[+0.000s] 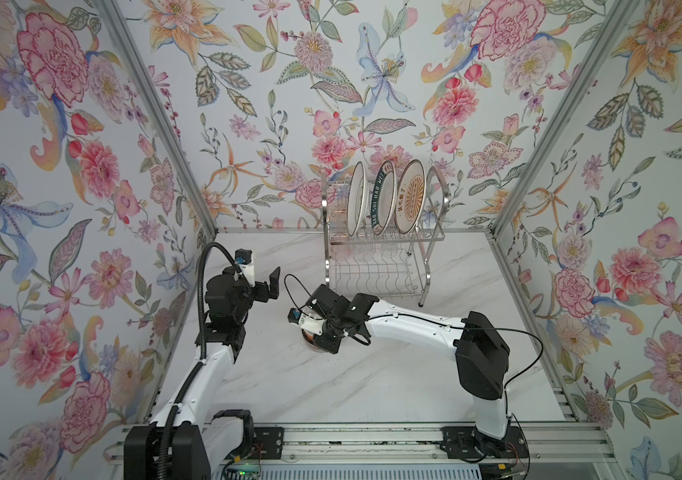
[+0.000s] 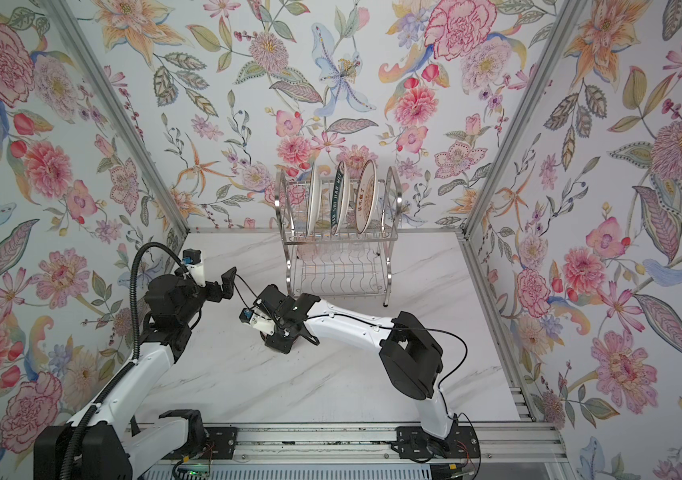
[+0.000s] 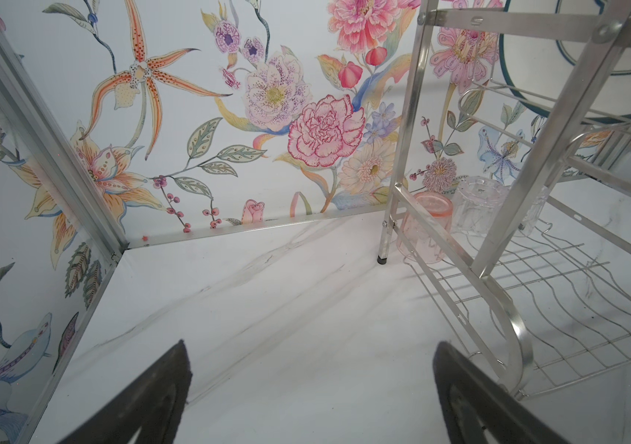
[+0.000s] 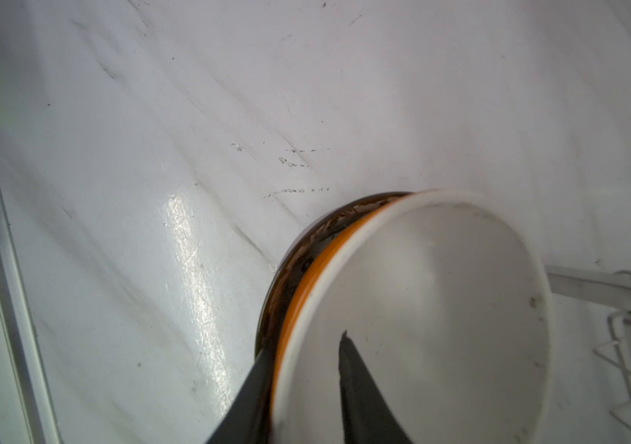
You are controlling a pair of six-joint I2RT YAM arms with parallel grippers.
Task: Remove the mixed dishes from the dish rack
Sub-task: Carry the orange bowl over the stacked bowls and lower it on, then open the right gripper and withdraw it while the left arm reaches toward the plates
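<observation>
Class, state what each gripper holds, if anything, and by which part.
Left gripper: open, nothing. Right gripper straddles the rim of the orange bowl, inner finger seemingly clear of the wall: probably not gripped.

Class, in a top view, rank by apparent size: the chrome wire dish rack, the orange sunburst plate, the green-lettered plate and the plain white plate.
1. chrome wire dish rack
2. orange sunburst plate
3. green-lettered plate and plain white plate: alike, both turned edgeways

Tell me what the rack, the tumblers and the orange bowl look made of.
Rack: likely chromed or stainless steel, mirror-bright wire and strip.
Tumblers: clear glass by the look, see-through with glints, maybe plastic.
Orange bowl: probably glazed ceramic, glossy orange outside, white inside.
</observation>
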